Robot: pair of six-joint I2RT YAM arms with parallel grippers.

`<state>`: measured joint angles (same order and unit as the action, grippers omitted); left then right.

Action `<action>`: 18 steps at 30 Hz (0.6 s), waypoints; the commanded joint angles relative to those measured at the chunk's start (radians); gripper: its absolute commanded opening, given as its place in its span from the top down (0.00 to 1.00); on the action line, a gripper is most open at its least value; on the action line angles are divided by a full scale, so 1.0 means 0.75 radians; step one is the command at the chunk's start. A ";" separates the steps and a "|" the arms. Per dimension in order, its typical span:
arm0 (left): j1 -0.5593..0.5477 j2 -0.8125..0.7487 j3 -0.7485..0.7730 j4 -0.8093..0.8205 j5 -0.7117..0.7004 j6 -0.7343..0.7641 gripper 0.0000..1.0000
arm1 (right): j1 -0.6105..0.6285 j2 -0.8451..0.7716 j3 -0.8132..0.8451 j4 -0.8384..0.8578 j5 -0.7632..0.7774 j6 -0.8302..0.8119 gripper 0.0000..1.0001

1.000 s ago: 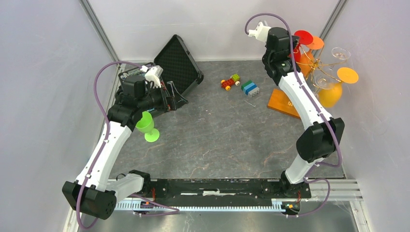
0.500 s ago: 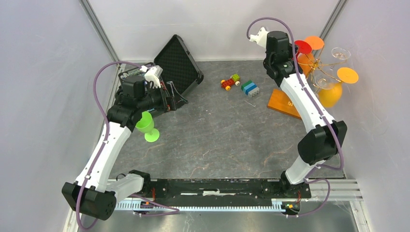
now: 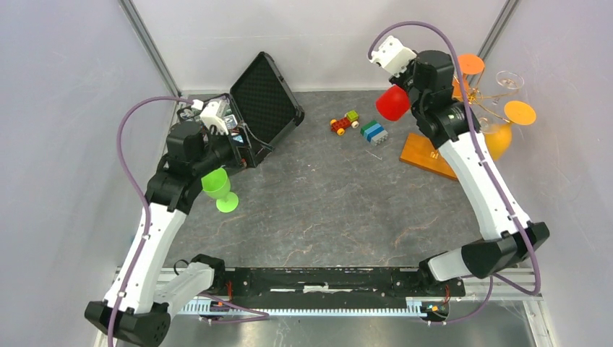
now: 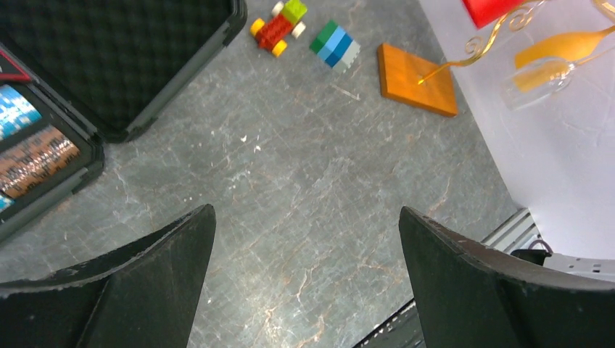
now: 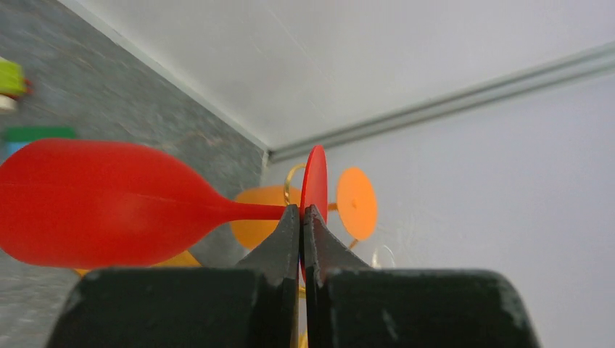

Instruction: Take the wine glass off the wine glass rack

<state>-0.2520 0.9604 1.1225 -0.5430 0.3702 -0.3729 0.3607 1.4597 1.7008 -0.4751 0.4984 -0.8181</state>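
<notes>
**Drawing the red wine glass clear of the rack**

The right fingers (image 5: pixel 294 235) are pressed fully together on the stem of the red wine glass (image 5: pixel 109 206), at the point where the stem meets the foot. No gap shows between them.

The glass hangs upside down. Its long axis runs roughly upright, with the foot at the fingers and the bowl pointing down toward the surface (image 3: pixel 325 210). In the overhead view the bowl hangs in the air beside the toy blocks (image 3: pixel 374 131).

Directly behind the foot, the wrist view shows a gold wire curl and the orange glasses (image 3: pixel 519 112) hanging on the rack. Whether the foot has fully left the wire cannot be told.

Judgement: the coming move should go sideways, across the long axis, away from the rack. A downward pull could catch the foot on the wire.

The left fingers (image 4: pixel 464 268) are spread wide and hold nothing. They sit well apart from the rack, near the black case (image 3: pixel 267 90), with a green glass (image 3: pixel 219 189) upright beside that arm. The right arm is the nearer one.
</notes>
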 commanded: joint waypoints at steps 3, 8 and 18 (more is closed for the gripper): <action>0.007 -0.176 -0.049 0.189 0.030 0.015 0.00 | 0.000 -0.198 -0.077 0.067 -0.477 0.313 1.00; 0.007 -0.270 -0.073 0.262 0.078 -0.050 0.00 | 0.000 -0.358 -0.283 0.225 -0.811 0.672 1.00; -0.137 -0.204 -0.300 0.775 0.375 -0.677 0.00 | 0.055 -0.677 -1.078 0.952 -0.958 1.312 1.00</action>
<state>-0.2813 0.7704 0.9546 -0.1497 0.5968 -0.6735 0.3809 0.9878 1.0267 -0.0410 -0.1650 -0.0784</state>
